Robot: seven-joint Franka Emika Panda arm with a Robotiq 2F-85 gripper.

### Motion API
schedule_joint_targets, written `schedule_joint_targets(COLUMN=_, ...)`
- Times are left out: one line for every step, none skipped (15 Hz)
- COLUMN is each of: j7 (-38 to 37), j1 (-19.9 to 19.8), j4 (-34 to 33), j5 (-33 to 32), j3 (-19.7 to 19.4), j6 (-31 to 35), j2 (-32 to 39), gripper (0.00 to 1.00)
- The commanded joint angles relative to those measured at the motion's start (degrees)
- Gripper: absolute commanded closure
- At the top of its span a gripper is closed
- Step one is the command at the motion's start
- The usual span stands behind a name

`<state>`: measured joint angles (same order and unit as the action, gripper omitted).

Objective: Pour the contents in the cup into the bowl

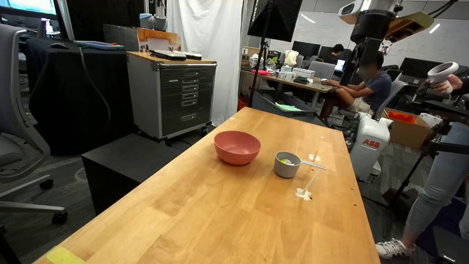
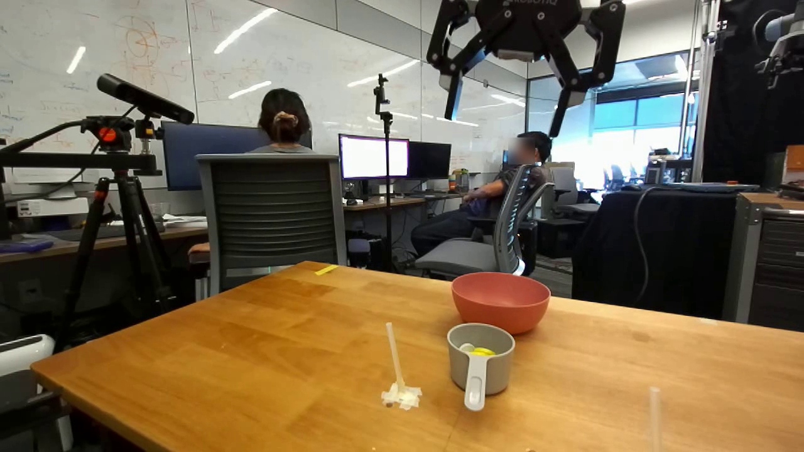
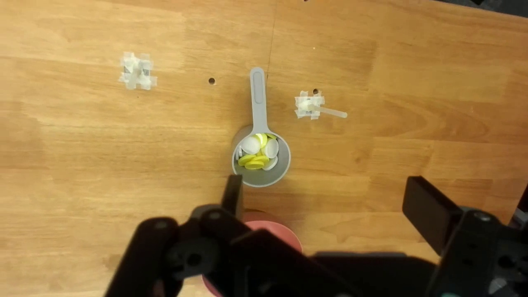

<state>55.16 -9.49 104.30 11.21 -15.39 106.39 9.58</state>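
Taking hold of the measuring cup point(image 1: 287, 170): I judge that this step is in hand, not yet done.
Pincer point(image 2: 502, 125): it is spread wide, high above the desk point(image 1: 198, 209), and nothing is held.
Measuring cup: it stands upright on the desk, near the red bowl point(image 1: 238, 157) but apart from it, with yellow and white discs point(image 3: 260, 159) inside.
Next move: it probably calls for lowering to the handle point(image 3: 258, 99), with care for the thin taped sticks point(image 3: 332, 111) at either side.

Black gripper point(image 2: 504, 125), pale arm point(image 1: 381, 5)
Round screw heads point(image 2: 541, 16) dot the angular links point(image 2: 473, 48), pale lettering point(image 2: 534, 2) crosses the palm point(image 2: 526, 30); above, a brass-coloured housing point(image 1: 410, 26) and dark cables point(image 1: 446, 7).
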Motion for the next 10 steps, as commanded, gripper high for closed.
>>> schedule_joint_targets(j7=-1.5, j1=-1.1, j4=1.7, j5=-5.3, j3=2.6, j6=4.6, j2=-0.4, gripper=0.00)
schedule_joint_targets(j7=-1.9, j1=-0.9, j4=3.0, j5=-6.8, j3=3.0, j6=6.5, j2=-0.9, gripper=0.00)
schedule_joint_targets(j7=-2.5, j1=-0.8, j4=4.0, j5=-8.1, j3=3.3, j6=8.3, j2=-1.1, gripper=0.00)
schedule_joint_targets(j7=-3.2, j1=-0.6, j4=5.3, j5=-8.9, j3=3.8, j6=10.7, j2=-1.4, gripper=0.00)
schedule_joint_targets(j7=-3.8, j1=-0.6, j4=6.6, j5=-9.4, j3=4.2, j6=12.7, j2=-1.8, gripper=0.00)
schedule_joint_targets(j7=-4.2, j1=-0.5, j4=8.1, j5=-9.6, j3=4.7, j6=15.0, j2=-2.1, gripper=0.00)
schedule_joint_targets(j7=-4.4, j1=-0.5, j4=9.8, j5=-9.9, j3=5.1, j6=16.7, j2=-2.5, gripper=0.00)
schedule_joint_targets(j7=-4.6, j1=-0.4, j4=11.6, j5=-10.1, j3=5.5, j6=18.5, j2=-3.0, gripper=0.00)
schedule_joint_targets(j7=-4.9, j1=-0.3, j4=13.6, j5=-10.4, j3=5.9, j6=19.7, j2=-3.5, gripper=0.00)
schedule_joint_targets(j7=-5.2, j1=-0.2, j4=15.7, j5=-10.7, j3=6.2, j6=21.2, j2=-3.9, gripper=0.00)
